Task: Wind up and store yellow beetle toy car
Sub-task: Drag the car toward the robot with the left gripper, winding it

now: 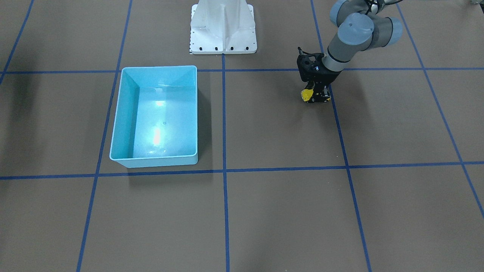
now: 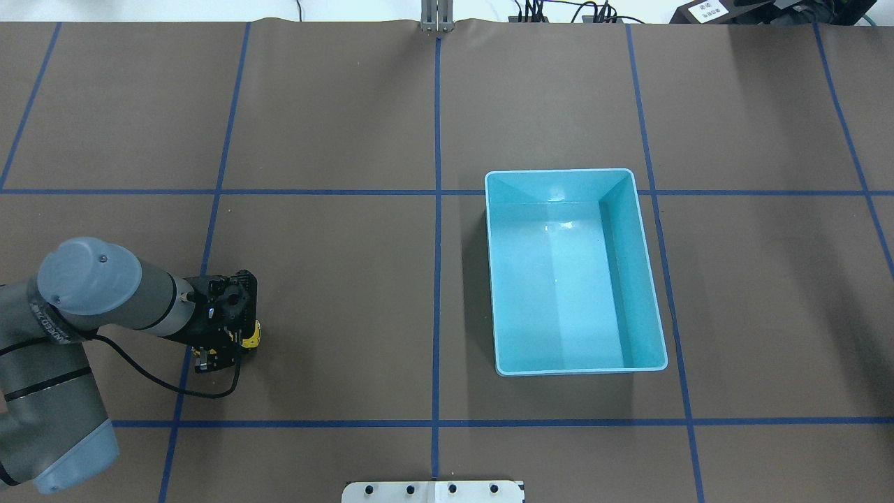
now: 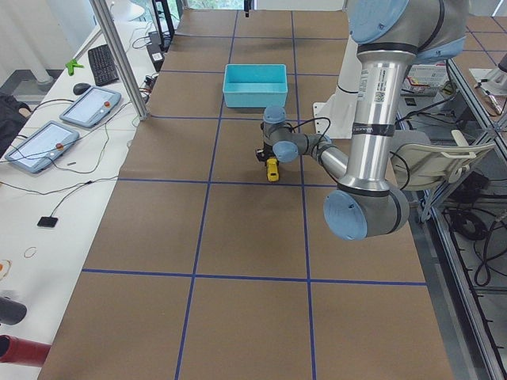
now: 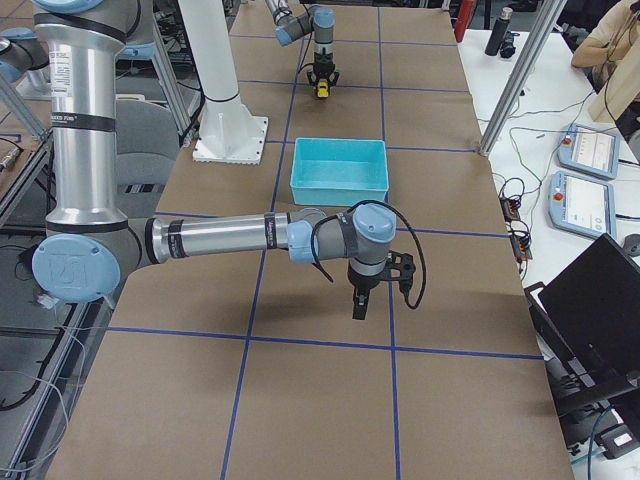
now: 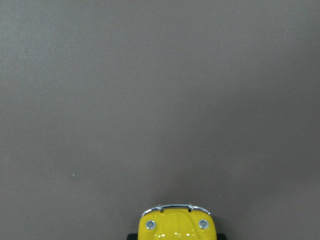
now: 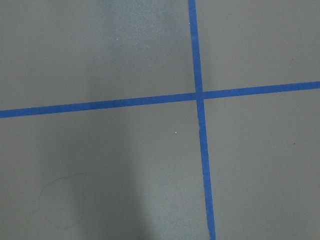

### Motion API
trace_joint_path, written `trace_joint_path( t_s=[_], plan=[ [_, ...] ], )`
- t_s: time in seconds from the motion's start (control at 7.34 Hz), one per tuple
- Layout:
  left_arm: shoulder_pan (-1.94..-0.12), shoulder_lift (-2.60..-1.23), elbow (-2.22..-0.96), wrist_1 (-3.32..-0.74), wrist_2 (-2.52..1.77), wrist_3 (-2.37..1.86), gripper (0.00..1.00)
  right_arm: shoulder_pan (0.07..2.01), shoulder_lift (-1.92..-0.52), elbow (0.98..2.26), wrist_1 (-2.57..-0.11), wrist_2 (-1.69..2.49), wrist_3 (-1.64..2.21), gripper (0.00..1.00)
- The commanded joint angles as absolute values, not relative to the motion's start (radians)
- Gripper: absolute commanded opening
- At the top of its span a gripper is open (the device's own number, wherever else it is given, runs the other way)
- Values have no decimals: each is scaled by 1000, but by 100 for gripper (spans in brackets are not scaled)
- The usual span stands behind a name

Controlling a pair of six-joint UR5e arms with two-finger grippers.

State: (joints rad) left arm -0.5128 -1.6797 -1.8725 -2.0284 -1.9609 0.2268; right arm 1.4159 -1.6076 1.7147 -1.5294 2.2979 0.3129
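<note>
The winding step looks to be in hand. The left gripper (image 1: 317,96) is down at the surface (image 2: 335,279) with its fingers narrowed onto the yellow toy car (image 1: 307,94), and part of the yellow body shows past the black fingers. In the overhead view the car sits at about 8 o'clock on the surface, wheels seemingly on or just off the brown paper. The left wrist view shows only its headlights and front bumper at 6 o'clock, with bare paper ahead. The blue bin (image 2: 491,279) stands well apart, off toward 3 o'clock from the car, and nothing shows inside it. The right gripper (image 4: 360,303) hangs above a blue tape cross (image 6: 200,95), well apart from the car. It shows only in the right side view, so I cannot tell whether it is wide or narrow. The next move probably calls for pressing the wheels down and dragging the car backward to load its spring. It then has to be lifted without slipping, carried toward 3 o'clock and released over the bin.
</note>
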Motion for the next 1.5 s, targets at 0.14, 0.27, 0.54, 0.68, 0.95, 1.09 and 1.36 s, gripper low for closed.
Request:
trace_joint_path(
  t_s=[0.14,0.27,0.54,0.68,0.95,1.09,1.36],
  plan=[
    [-526,-1648,-1873,-2059,-1980,227,25,1416,-1606,1715,-1529,2302,313,100],
    [-528,-1628,-1873,-2084,-1980,227,25,1416,-1606,1715,-1529,2303,313,100],
    [-551,-1602,-1875,-2106,-2011,227,25,1416,-1606,1715,-1529,2303,313,100],
    [-554,-1580,-1873,-2132,-2023,226,25,1416,-1608,1715,-1529,2303,313,100],
    [-558,-1554,-1873,-2157,-2025,227,25,1416,-1606,1715,-1529,2303,313,100],
    [-558,-1533,-1871,-2187,-2023,227,25,1416,-1608,1715,-1529,2303,313,100],
    [-558,-1523,-1871,-2194,-2025,227,25,1416,-1606,1715,-1529,2303,313,100]
  ],
)
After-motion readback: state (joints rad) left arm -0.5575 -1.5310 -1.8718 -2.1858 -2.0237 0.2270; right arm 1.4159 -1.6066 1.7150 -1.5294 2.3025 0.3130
